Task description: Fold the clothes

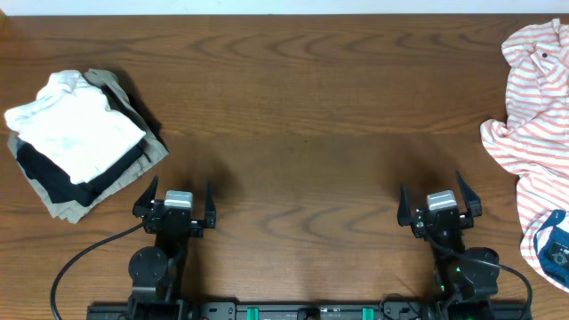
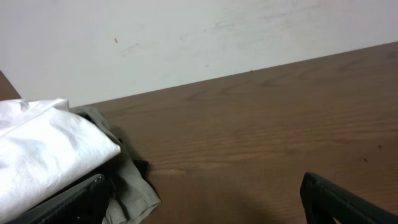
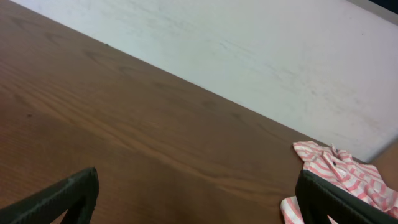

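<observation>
The striped shirt (image 1: 536, 107) lay crumpled at the right edge of the table (image 1: 302, 98), partly outside the overhead view (a dark blue part of it showed near the lower right corner). The right gripper (image 1: 433, 188) stood at the near edge of the table, apart from the shirt, with its two fingers spread wide and nothing between them. The left gripper (image 1: 180, 188) was also wide open and empty. To the left of it lay a stack of folded garments (image 1: 76, 133): a plain white one on top, black and khaki ones under it. Neither gripper touched any cloth.
</observation>
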